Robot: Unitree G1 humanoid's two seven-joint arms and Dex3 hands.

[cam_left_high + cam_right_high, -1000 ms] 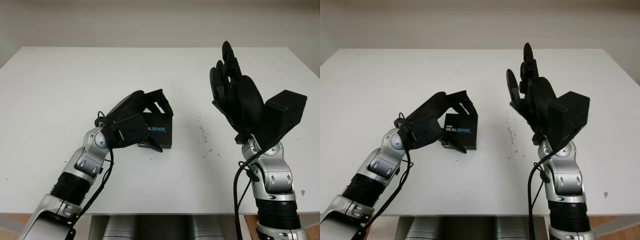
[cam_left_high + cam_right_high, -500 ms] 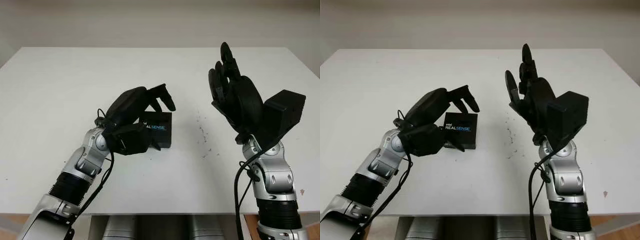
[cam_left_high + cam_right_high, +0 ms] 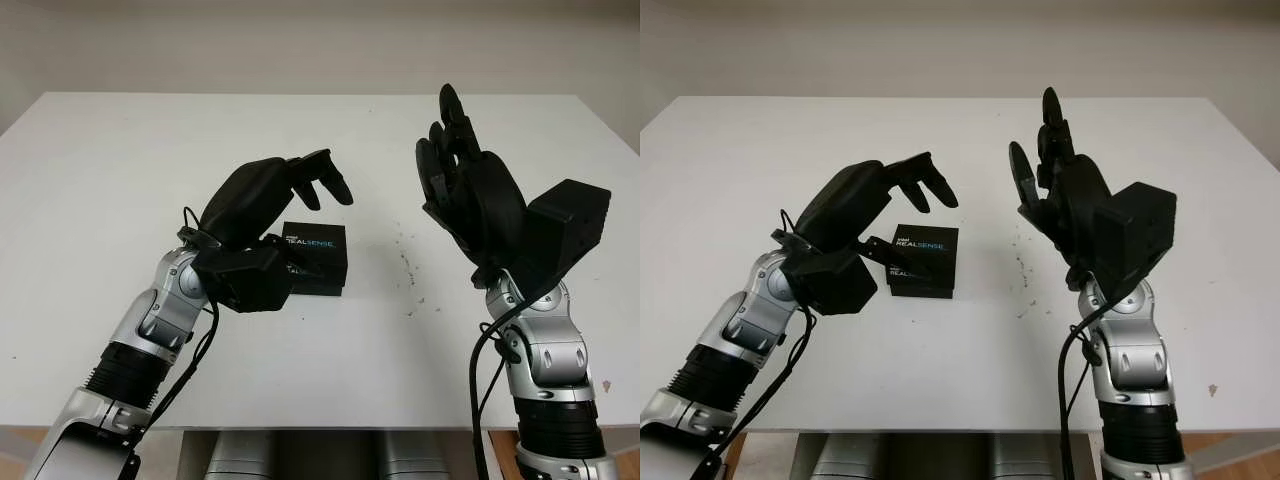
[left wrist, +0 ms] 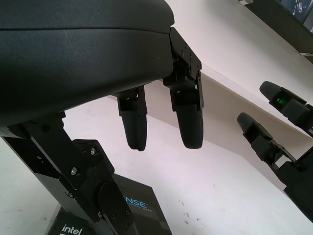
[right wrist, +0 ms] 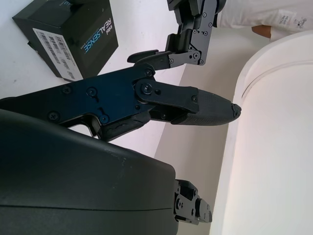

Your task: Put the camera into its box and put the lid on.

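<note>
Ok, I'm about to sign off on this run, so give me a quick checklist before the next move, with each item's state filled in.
1. Lid seated on the black cardboard RealSense box: not yet, it's on but not fully pushed down.
2. Camera inside the box: cannot tell, the lid is on.
3. Left hand free of the box: ok, mostly closed, raised above it.
4. Right hand out of the way: ok, open, held up to the box's right.
5. Box well onto the white table: ok, away from every edge.
</note>
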